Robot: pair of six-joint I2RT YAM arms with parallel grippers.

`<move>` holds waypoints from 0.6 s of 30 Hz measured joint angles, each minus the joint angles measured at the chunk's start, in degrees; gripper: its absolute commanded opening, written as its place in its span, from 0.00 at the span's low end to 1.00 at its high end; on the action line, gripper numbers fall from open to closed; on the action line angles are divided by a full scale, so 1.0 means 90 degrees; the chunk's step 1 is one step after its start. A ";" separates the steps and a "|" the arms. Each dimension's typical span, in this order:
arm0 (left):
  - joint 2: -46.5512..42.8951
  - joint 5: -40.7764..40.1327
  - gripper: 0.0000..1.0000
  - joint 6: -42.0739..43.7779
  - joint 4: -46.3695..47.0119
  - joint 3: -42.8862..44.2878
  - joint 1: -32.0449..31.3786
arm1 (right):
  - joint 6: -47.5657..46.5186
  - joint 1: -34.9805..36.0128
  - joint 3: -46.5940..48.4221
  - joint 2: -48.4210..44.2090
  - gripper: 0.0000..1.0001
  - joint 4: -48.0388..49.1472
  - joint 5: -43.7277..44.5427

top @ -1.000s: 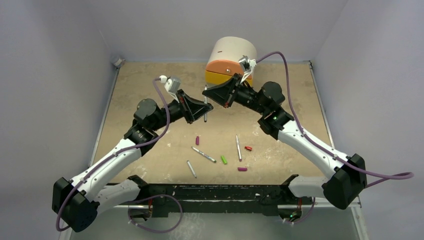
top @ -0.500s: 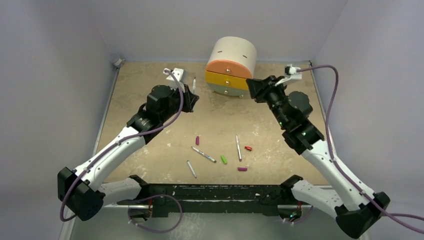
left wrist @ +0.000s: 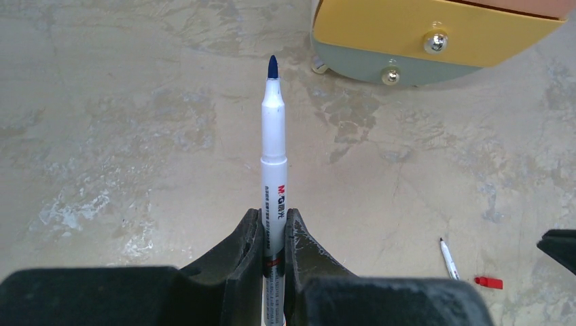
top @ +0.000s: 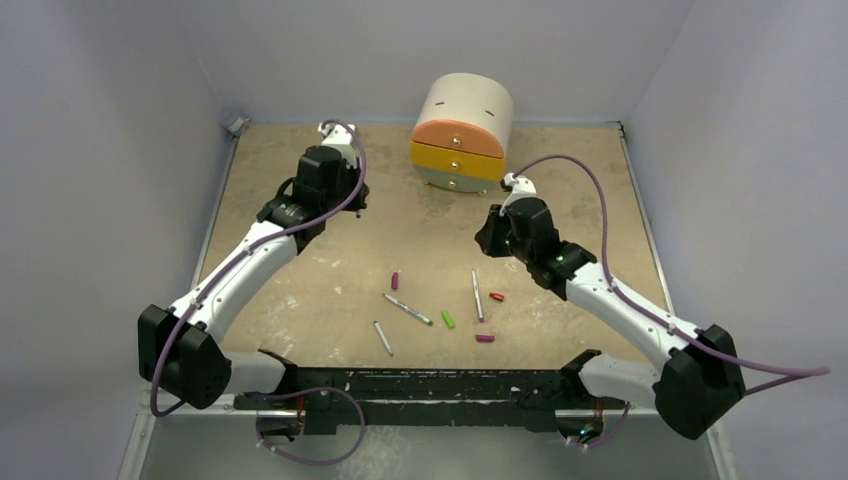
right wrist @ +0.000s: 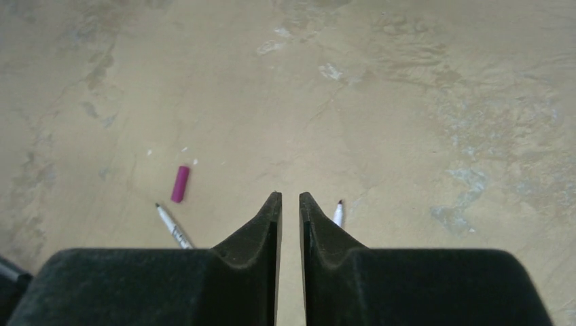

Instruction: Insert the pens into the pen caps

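Pinches 1 blue-tipped pen [left wrist: 274, 136] in the left pincer [left wrist: 274, 219], barrel jutting straight ahead toward the drawer unit [left wrist: 435, 34]; sees another pen [left wrist: 447, 257] and 1 red cap [left wrist: 488, 282] off to its right; holds the right pincer [right wrist: 290, 198] empty, fingers a narrow slit apart; shows 1 magenta cap [right wrist: 180, 183] ahead-left of it, 1 pen [right wrist: 170, 227] at its left, 1 pen tip [right wrist: 337, 212] just right.

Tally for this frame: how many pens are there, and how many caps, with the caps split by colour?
Pens: 4, made up of three loose pens and one held pen in the left gripper
Magenta caps: 2
Green cap: 1
Red cap: 1
Total: 8
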 measured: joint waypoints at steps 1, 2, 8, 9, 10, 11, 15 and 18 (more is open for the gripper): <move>0.0002 0.0049 0.00 -0.0002 -0.0015 -0.0010 0.0078 | 0.0032 0.0024 -0.0046 -0.0109 0.18 0.0019 -0.0061; 0.0000 0.0112 0.00 -0.0005 -0.0010 -0.0017 0.0117 | 0.0075 0.0063 -0.0102 -0.0236 0.18 0.0046 -0.0143; -0.0100 0.0493 0.00 -0.0010 0.0039 -0.0250 0.0102 | 0.0517 0.0879 -0.0420 -0.0192 0.26 0.0041 -0.0121; -0.0131 0.0522 0.00 -0.0010 0.0029 -0.0284 0.0102 | 0.0602 0.1134 -0.0420 -0.0063 0.27 -0.0022 -0.0090; -0.0170 0.0551 0.00 -0.0012 0.0039 -0.0321 0.0102 | 0.0712 0.1433 -0.0415 0.0090 0.27 -0.0080 -0.0017; -0.0219 0.0563 0.00 -0.0010 0.0041 -0.0357 0.0102 | 0.0831 0.1688 -0.0406 0.0240 0.21 -0.0143 0.0058; -0.0432 0.0580 0.00 -0.0010 0.0036 -0.0452 0.0102 | 0.1212 0.2239 -0.0413 0.0593 0.02 -0.0415 0.0102; -0.0568 0.0580 0.00 -0.0007 0.0039 -0.0478 0.0102 | 0.1467 0.2278 -0.0469 0.0600 0.01 -0.0427 0.0206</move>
